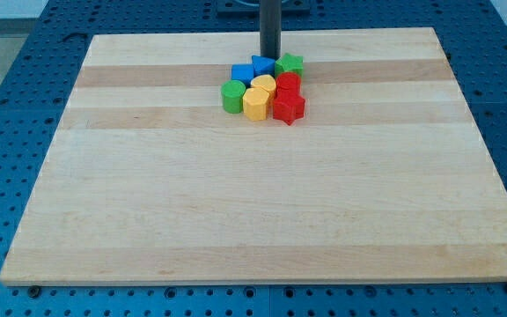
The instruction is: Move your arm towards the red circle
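Note:
The red circle sits in a tight cluster of blocks near the view's top centre of the wooden board. A red star lies just below it. A yellow hexagon and another yellow block lie to its left. A green cylinder is at the cluster's left. A blue block and a second blue block sit along the cluster's top, with a green star at the top right. My tip stands just above the blue blocks, up and left of the red circle.
The board's top edge runs close behind the rod. A blue perforated table surrounds the board on all sides.

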Controlling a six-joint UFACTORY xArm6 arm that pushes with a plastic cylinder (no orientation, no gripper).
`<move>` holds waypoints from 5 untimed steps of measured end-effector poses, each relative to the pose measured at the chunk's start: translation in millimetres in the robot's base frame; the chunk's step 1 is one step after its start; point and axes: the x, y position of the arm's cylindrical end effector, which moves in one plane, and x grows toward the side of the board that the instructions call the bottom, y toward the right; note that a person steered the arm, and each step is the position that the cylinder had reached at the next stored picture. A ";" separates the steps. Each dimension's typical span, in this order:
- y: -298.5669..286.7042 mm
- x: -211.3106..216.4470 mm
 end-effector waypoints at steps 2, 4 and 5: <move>146.4 6.8; 118.9 75.6; 100.5 83.8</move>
